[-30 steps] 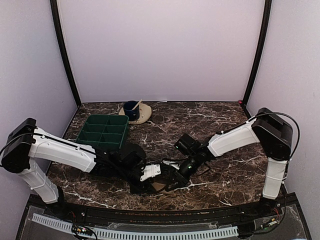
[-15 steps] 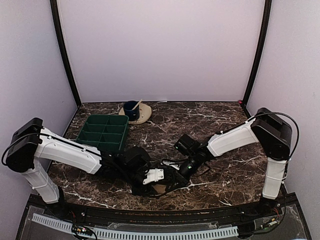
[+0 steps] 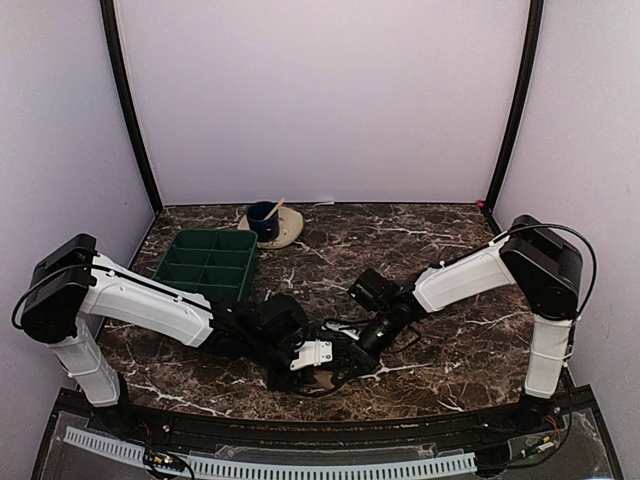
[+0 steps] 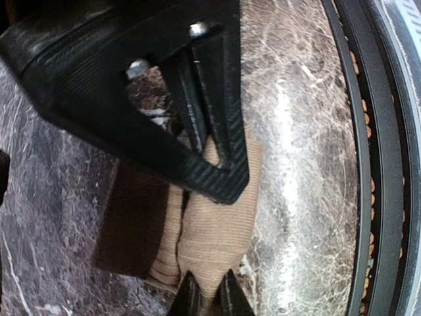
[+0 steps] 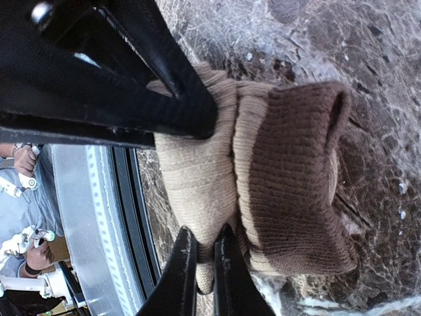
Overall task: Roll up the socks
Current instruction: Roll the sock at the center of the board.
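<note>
The left gripper (image 4: 209, 280) is nearly closed and pinches the tan cloth of the socks (image 4: 220, 227); the right gripper (image 5: 205, 234), also closed, pinches the same bundle opposite. The socks lie on the near side of the green tray (image 3: 205, 262), slightly right of it. They already form a short thick roll, so I judge only tucking and release remain. No writing is readable.

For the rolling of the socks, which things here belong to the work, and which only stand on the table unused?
Belong to the job:
- socks
- left gripper, pinching the socks
- right gripper, pinching the socks

Just lying about:
- green tray
- saucer
- blue cup on the saucer
</note>
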`<state>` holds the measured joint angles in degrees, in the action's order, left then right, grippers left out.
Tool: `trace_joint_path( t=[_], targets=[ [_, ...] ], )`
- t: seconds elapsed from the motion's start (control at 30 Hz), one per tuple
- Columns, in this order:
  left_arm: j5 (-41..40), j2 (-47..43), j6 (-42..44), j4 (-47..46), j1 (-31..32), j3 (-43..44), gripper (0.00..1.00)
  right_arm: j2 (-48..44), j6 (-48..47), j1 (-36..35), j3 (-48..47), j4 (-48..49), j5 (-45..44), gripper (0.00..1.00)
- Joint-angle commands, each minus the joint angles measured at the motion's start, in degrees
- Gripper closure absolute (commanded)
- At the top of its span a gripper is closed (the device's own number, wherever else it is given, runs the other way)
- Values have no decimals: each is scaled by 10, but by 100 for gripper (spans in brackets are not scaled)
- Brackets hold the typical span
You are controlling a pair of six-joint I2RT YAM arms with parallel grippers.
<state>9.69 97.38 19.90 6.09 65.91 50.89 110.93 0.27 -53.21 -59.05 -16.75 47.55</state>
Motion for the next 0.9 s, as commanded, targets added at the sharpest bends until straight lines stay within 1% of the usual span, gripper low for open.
trace_joint_path(
  t=[0.0,0.1,0.17,0.23,0.37,0.47,0.63,0.87],
  targets=[
    [13,13,5,17,4,16,100,26,-6,1,11,-45,-42,97],
    [27,24,3,27,4,25,100,23,-3,3,13,-44,-45,96],
    [34,30,2,35,4,31,100,21,-2,5,15,-41,-48,93],
    [40,33,3,41,4,35,100,16,3,6,21,-37,-52,89],
    [51,39,4,58,4,47,100,3,12,12,33,-28,-58,76],
    [59,49,4,72,4,58,100,-11,21,16,44,-18,-60,70],
    [74,64,5,94,3,77,100,-32,37,22,61,-4,-65,66],
    [105,80,-1,124,-7,102,100,-64,64,34,94,25,-73,64]
  ],
)
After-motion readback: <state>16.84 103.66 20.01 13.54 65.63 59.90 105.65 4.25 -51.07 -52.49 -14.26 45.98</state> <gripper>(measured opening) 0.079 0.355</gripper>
